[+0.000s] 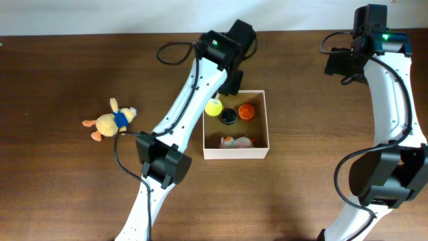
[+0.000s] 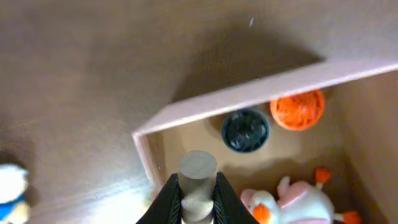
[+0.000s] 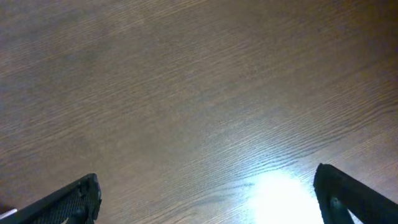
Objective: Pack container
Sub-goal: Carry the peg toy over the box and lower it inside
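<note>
I have the left jaws pinching a yellow-headed thing by its pale handle.
They hang over a corner of the square cream cardboard container, centred on the desk; right jaws gape wide.

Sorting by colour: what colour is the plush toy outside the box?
The plush toy is yellow with a blue shirt; overhead view.

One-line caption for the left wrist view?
Left gripper shut on a beige cylindrical handle over a corner of the container; a black disc, an orange ball and a white plush toy lie inside.
</note>
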`<act>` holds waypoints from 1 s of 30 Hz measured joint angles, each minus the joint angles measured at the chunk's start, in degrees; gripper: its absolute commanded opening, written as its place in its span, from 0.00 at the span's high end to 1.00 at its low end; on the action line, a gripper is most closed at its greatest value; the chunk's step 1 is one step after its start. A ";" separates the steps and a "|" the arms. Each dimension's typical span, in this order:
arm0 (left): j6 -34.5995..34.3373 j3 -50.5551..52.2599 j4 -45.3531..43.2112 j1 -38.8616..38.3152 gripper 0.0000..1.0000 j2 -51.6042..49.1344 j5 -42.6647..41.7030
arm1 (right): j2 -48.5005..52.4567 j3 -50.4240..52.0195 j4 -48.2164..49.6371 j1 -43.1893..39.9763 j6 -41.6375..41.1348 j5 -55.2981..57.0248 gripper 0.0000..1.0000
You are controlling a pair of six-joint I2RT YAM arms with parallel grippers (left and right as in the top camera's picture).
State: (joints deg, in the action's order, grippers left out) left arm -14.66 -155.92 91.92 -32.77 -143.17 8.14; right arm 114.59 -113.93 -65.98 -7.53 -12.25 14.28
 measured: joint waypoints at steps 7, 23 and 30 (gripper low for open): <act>-0.22 3.30 0.24 -1.20 0.98 0.00 -2.21 | 0.00 0.00 0.00 0.00 0.00 0.02 0.01; -1.25 18.23 -8.68 -4.00 0.98 0.00 -2.67 | 0.00 0.00 -0.02 0.00 0.00 0.00 0.01; -3.19 18.62 -10.01 -3.67 0.98 0.00 0.59 | 0.00 0.00 0.00 0.00 -0.02 0.00 0.01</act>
State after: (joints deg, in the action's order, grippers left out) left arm -17.85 -137.29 81.91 -36.45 -143.17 8.73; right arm 114.59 -113.93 -65.98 -7.53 -12.27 14.28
